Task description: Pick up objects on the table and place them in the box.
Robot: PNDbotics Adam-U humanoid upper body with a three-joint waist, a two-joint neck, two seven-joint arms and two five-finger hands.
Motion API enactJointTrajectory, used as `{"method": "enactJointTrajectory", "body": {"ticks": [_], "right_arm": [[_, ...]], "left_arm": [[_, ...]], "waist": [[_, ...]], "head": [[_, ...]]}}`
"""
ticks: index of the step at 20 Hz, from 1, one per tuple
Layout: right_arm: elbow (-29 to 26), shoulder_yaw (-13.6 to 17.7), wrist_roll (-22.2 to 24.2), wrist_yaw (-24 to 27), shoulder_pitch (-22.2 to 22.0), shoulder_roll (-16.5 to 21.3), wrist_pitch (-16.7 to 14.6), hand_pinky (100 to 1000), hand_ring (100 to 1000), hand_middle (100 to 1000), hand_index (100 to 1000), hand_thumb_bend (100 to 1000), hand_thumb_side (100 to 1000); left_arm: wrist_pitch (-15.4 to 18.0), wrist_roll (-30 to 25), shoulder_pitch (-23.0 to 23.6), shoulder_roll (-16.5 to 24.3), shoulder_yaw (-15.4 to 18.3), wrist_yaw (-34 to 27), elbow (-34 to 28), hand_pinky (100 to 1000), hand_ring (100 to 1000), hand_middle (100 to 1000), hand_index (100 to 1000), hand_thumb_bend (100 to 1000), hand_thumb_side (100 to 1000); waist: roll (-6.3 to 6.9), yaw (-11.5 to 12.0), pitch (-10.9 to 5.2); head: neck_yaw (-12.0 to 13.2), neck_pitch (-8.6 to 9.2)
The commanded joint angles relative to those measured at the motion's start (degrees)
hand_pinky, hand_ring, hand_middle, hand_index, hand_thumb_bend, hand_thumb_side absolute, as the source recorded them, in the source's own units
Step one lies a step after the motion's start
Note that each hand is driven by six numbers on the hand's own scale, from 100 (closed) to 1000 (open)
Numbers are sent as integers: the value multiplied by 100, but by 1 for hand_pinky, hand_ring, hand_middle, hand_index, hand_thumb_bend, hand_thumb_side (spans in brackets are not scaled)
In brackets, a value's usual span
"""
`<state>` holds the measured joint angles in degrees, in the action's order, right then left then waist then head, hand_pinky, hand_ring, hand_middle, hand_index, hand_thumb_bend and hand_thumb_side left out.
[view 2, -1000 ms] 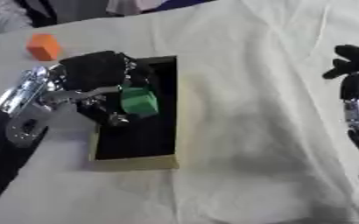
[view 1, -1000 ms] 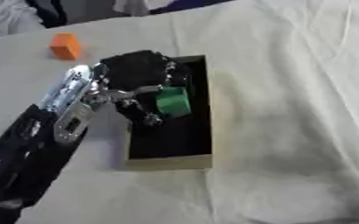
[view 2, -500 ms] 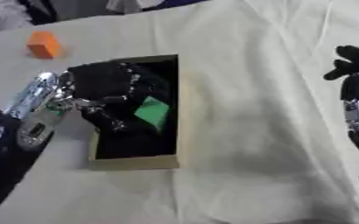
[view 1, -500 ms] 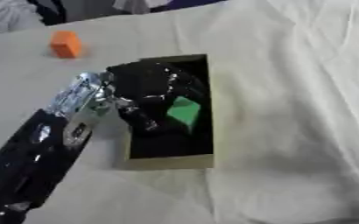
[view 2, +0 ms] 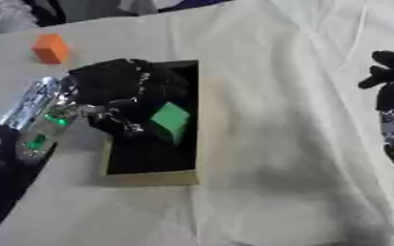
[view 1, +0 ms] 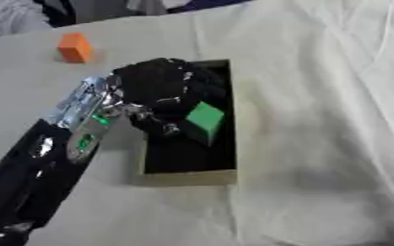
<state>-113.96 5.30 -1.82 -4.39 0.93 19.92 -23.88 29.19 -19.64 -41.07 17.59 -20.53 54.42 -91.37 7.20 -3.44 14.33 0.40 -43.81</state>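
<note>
Your work surface is a table covered in white cloth [view 1: 318, 158]. The box [view 1: 188, 177] sits near centre. Your left hand [view 1: 154, 93] hovers over it, fingers now spread; the green block [view 1: 204, 120], gripped 1 s ago, lies inside. Right hand [view 2: 389, 84] hovers open at the edge. The orange block [view 1: 74, 47] stays farther back.

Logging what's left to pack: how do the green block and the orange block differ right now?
The green block sits tilted inside the box, right by the left hand; the orange block stands upright on the table, beyond the box, with no hand near it. Green looks somewhat larger. Both are small, plain solid-coloured blocks.
</note>
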Motion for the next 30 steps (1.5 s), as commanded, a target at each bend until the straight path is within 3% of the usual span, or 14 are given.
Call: {"method": "enactJointTrajectory", "body": {"ticks": [1, 7, 13, 18, 23, 30], "right_arm": [[-63, 35, -49, -29, -1, 43, -15, 866, 902, 540, 854, 100, 684], [-63, 46, -105, -65, 0, 50, -31, 865, 901, 541, 853, 100, 683], [-63, 25, -117, -61, 11, 87, -79, 864, 901, 542, 852, 100, 682], [-63, 3, -110, -73, 14, 126, -99, 863, 900, 542, 852, 100, 681], [-63, -25, -87, -106, 28, 158, -104, 863, 901, 540, 852, 100, 681], [-63, -54, -76, -149, 45, 177, -111, 863, 901, 539, 852, 100, 680]], "left_arm": [[-273, 136, -46, 338, 377, -430, -421, 746, 860, 857, 916, 213, 100], [-935, 303, 35, 972, 1156, -1509, -765, 728, 844, 843, 913, 112, 100], [-1254, 250, -252, 1632, 1558, -1945, -267, 752, 864, 854, 912, 166, 100], [-1175, 313, -673, 1984, 1726, -1725, 997, 767, 879, 863, 913, 243, 100], [-995, 463, -1147, 2125, 1832, -1214, 2274, 786, 896, 874, 908, 409, 100], [-732, 604, -1592, 2108, 1966, -568, 3489, 793, 902, 880, 908, 474, 100]], "waist": [[-62, 25, -81], [-67, 30, -69], [-68, -51, -74], [-40, -119, -62], [8, -173, -18], [34, -211, 30]], "head": [[-11, -31], [-98, -31], [-81, -28], [17, -13], [148, -7], [337, -16]]}}
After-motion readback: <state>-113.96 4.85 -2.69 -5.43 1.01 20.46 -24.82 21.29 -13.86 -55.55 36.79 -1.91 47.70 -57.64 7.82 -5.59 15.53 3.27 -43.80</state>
